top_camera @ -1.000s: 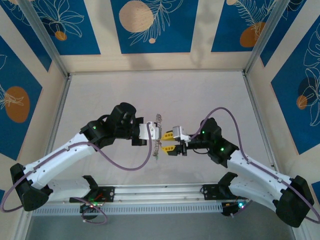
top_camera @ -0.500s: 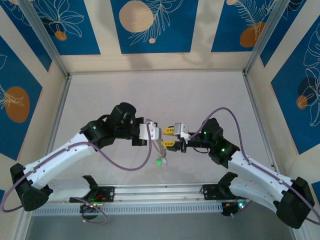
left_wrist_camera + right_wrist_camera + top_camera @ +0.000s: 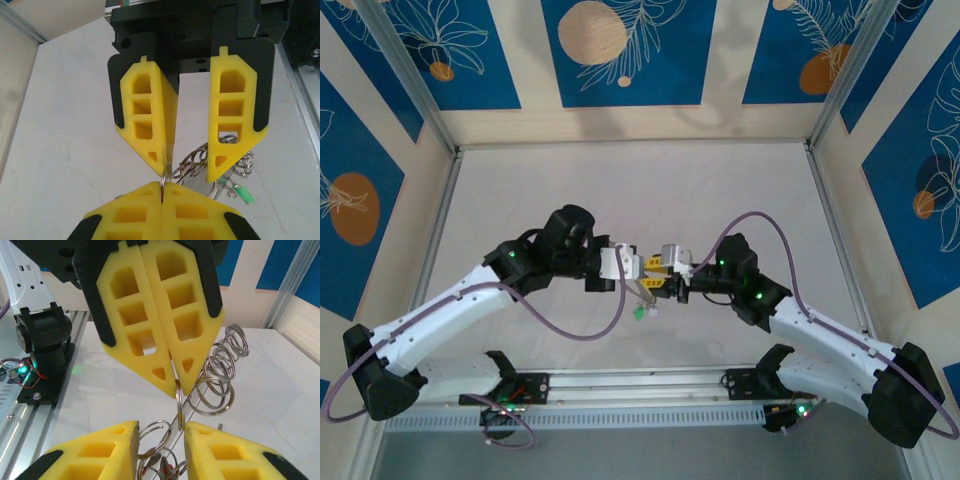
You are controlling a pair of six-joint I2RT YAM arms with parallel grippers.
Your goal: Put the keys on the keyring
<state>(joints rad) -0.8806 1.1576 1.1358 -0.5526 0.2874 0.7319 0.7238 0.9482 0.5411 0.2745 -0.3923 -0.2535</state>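
- My left jaws: pressed together, pinching the keyring (image 3: 163, 176) edge-on at their tips.
- My right jaws: spread, but narrower than a second ago and moved in; they now straddle the same loop.
- Keys (image 3: 199, 184): bunched just beside both tips. The green tag (image 3: 636, 313) has swung out beneath them, over the tabletop (image 3: 720, 190).
- Judgement: a second grip on the loop is starting.

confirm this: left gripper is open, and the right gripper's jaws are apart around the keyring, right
No: the left gripper is shut, pinching the keyring, as the right wrist view shows. The jaws of the right gripper are apart around it, as you said.
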